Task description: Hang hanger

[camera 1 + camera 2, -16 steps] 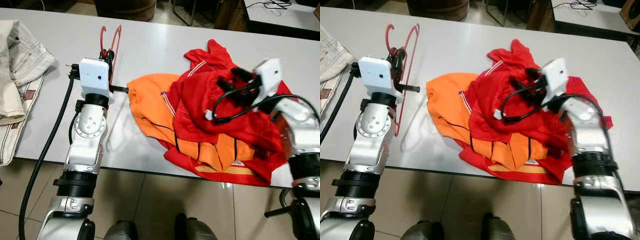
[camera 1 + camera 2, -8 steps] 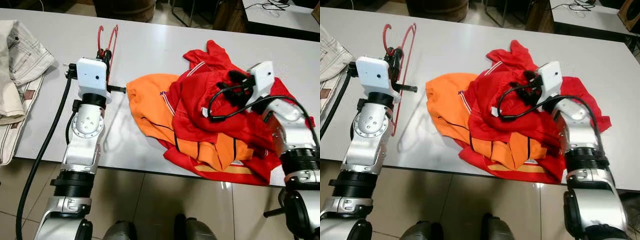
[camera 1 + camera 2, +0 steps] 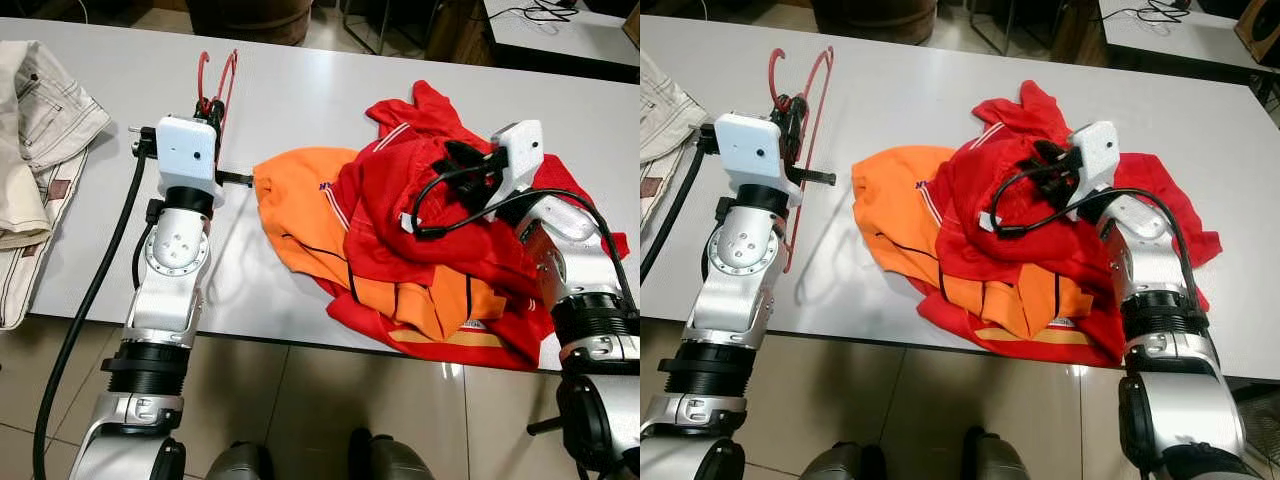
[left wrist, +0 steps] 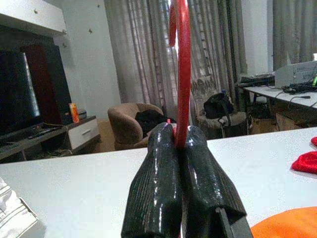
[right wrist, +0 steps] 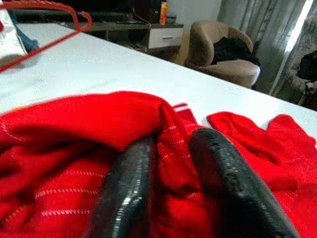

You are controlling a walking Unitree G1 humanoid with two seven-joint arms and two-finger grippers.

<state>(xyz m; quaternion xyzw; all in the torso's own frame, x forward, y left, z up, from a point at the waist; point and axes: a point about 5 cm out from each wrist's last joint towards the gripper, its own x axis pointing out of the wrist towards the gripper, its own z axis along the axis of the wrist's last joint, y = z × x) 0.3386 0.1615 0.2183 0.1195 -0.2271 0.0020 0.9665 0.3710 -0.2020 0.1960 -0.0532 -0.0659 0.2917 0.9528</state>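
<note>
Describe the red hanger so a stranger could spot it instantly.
On the long white table, look at the robot's left side, away from the heap of red and orange garments. The thin red wire hanger stands pinched in the left gripper, the only bare wire outline among soft cloth.

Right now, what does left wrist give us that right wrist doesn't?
Left wrist: the left gripper shut on the red hanger, and an edge of the orange shirt. Right wrist: the right gripper with its fingers apart, a fold of the red shirt between them. Both: the white table and the beige armchair behind it.
</note>
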